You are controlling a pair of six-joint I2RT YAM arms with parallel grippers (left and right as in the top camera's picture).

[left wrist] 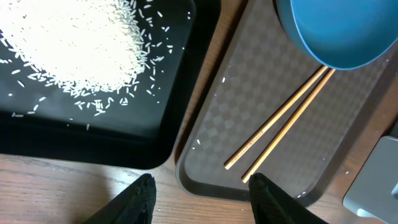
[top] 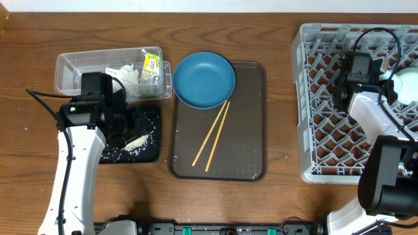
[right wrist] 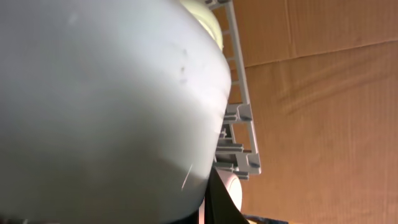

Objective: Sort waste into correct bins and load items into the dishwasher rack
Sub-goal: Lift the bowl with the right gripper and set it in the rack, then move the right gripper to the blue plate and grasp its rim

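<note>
Far right: grey dishwasher rack (top: 320, 98), biggest item, square lattice of pegs. Centre: flat brown tray (top: 251, 140), well apart from the rack. Left arm up from the near-left edge, wrist over the black tray; right arm reaching in over the rack's right half. Top left: clear tub (top: 72, 68), holding waste only. Just below it, touching or nearly so: shallow black tray (top: 151, 155), right edge just beside the brown tray's left rim, mostly hidden by the left arm in the overhead view. Dark blue plate (top: 204, 79) on the brown tray's far-left corner, overhanging the rim toward the tub. Pale blue-white bowl (top: 409, 85) at the rack's right edge, filling the left half of the right wrist view, pressed close to the camera. Two chopsticks (top: 212, 134) flat on the brown tray, side by side on a diagonal, far ends tucked under the plate's near edge, near ends slightly spread. Crumpled tissue (top: 127, 77) inside the tub, right half, partly behind the left arm. Rice heap (left wrist: 74, 43) in the black tray, stray grains scattered around it. Green-and-yellow wrapper (top: 151, 67) at the tub's right end, beside the tissue. Left gripper (left wrist: 202, 184): jaws apart, nothing between them, hovering high over the gap between black tray and brown tray. Right gripper (top: 390, 83): jaws closed, right against the bowl; actual pinch on the bowl not confirmable from these views.
</note>
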